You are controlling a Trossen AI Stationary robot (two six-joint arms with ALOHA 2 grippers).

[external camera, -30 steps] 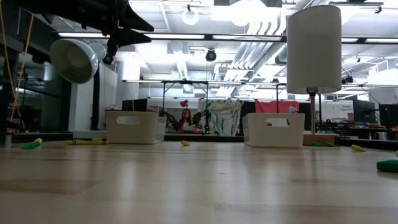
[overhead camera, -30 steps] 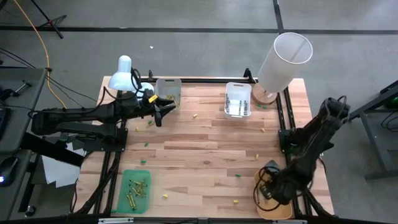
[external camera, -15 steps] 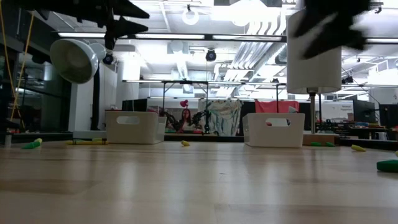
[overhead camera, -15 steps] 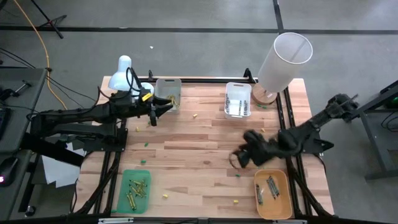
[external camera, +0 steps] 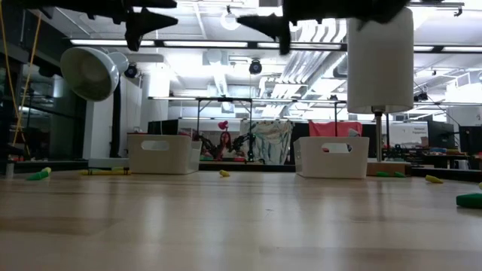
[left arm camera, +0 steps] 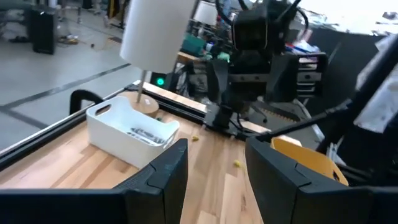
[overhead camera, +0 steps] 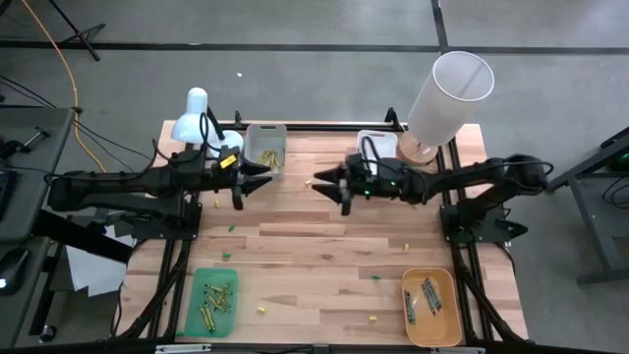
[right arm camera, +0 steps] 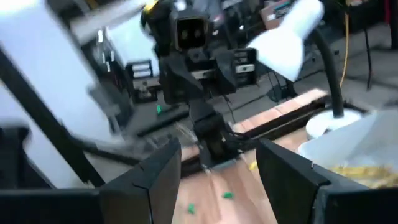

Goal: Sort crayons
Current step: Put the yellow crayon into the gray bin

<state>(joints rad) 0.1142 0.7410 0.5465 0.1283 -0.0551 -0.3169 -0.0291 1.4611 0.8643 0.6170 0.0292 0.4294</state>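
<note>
The wooden tabletop [overhead camera: 295, 246] is mostly bare across its middle. Both arms hang above its far half, facing each other: the left gripper [overhead camera: 257, 175] by the far-left tray [overhead camera: 265, 144], the right gripper [overhead camera: 329, 184] just left of the white tray [overhead camera: 375, 157]. Both jaws stand part open and empty. Crayons [overhead camera: 218, 300] lie in the green tray [overhead camera: 213, 302], well apart from both jaws; others are in the orange tray [overhead camera: 430, 306].

two white bins [external camera: 163, 153] on table [external camera: 226, 226] | grippers overhead | lamp [external camera: 89, 72]
</note>
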